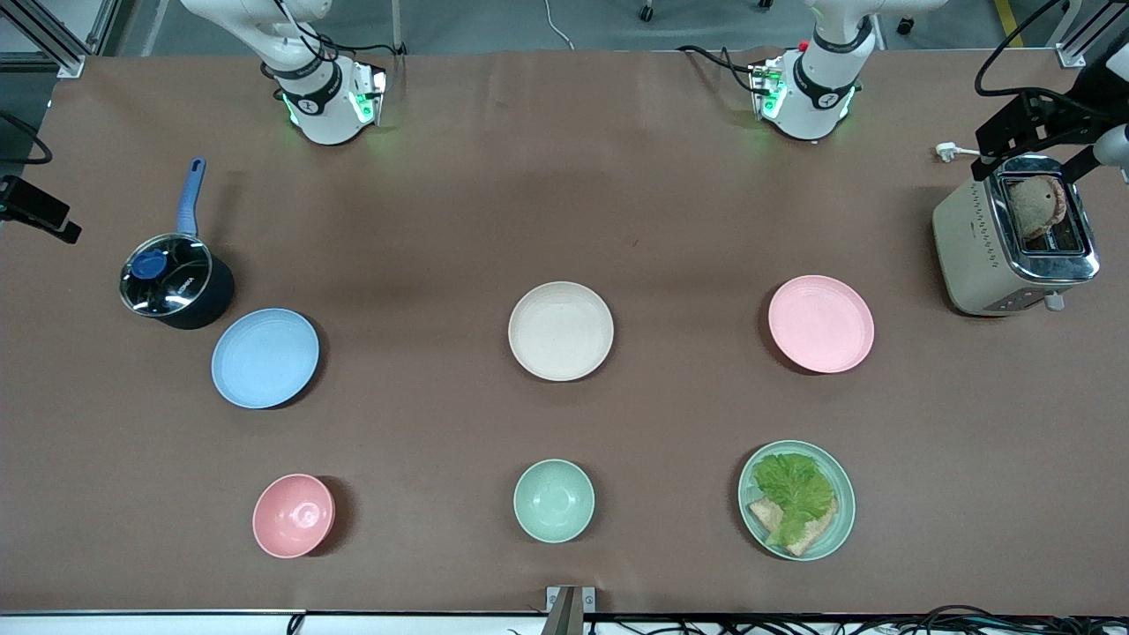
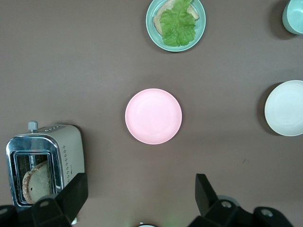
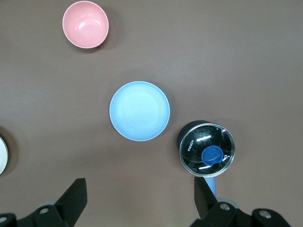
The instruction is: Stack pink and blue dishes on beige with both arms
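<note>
Even, bright overhead light covers the brown worktop [image 1: 564,194] in all 3 views. Each dish throws a soft, short shadow; the pink plate's [image 1: 820,323] falls toward the right arm's end. Glare streaks the pot's glass lid [image 3: 207,149] and the chrome toaster top [image 1: 1045,216]. Focus is sharp throughout.

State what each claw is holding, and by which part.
Nothing is held. The left claw is open over the pink plate; the right claw is open over the blue plate.
</note>
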